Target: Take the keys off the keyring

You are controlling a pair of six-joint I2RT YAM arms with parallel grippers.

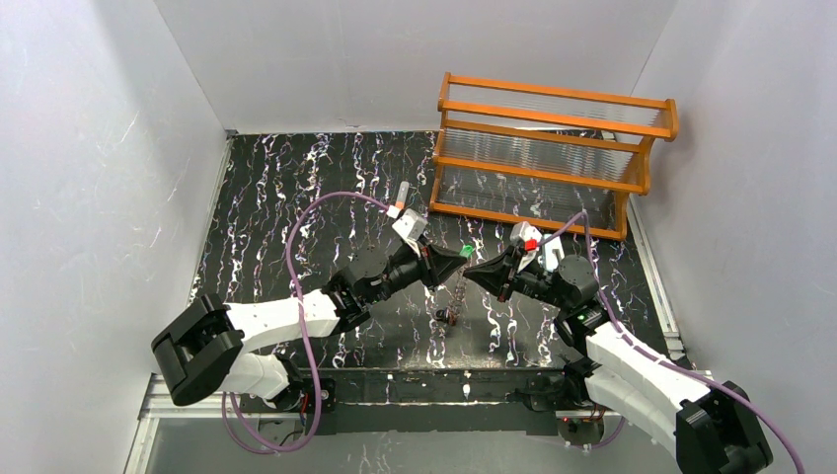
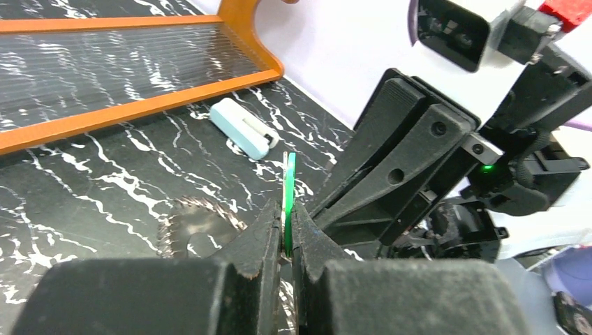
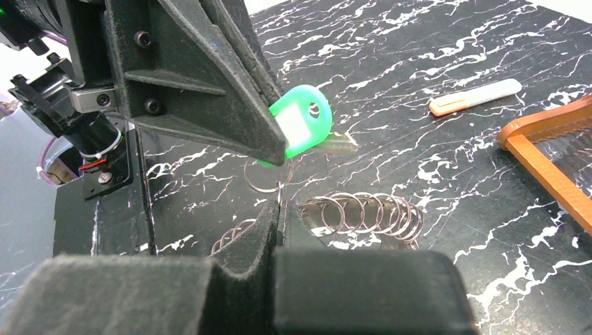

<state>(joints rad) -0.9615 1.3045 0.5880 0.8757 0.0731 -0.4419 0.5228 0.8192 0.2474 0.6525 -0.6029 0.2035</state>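
Observation:
A green key (image 3: 300, 129) is pinched flat in my left gripper (image 2: 287, 213), which is shut on it; in the left wrist view the key (image 2: 289, 195) shows edge-on between the jaws. A thin wire loop (image 3: 264, 178) hangs from the key and runs into my right gripper (image 3: 279, 208), which is shut on it. This loop belongs to the keyring (image 3: 366, 213), a bunch of linked metal rings hanging just beyond the right fingers. From above, the two grippers (image 1: 456, 259) (image 1: 476, 275) meet tip to tip, and the keyring (image 1: 452, 308) dangles below them.
The orange wooden rack (image 1: 553, 158) stands at the back right. An orange-and-grey tube (image 3: 475, 98) lies on the black marbled table (image 1: 296, 197) behind the left arm. A pale white-blue clip (image 2: 241, 128) lies near the rack's foot.

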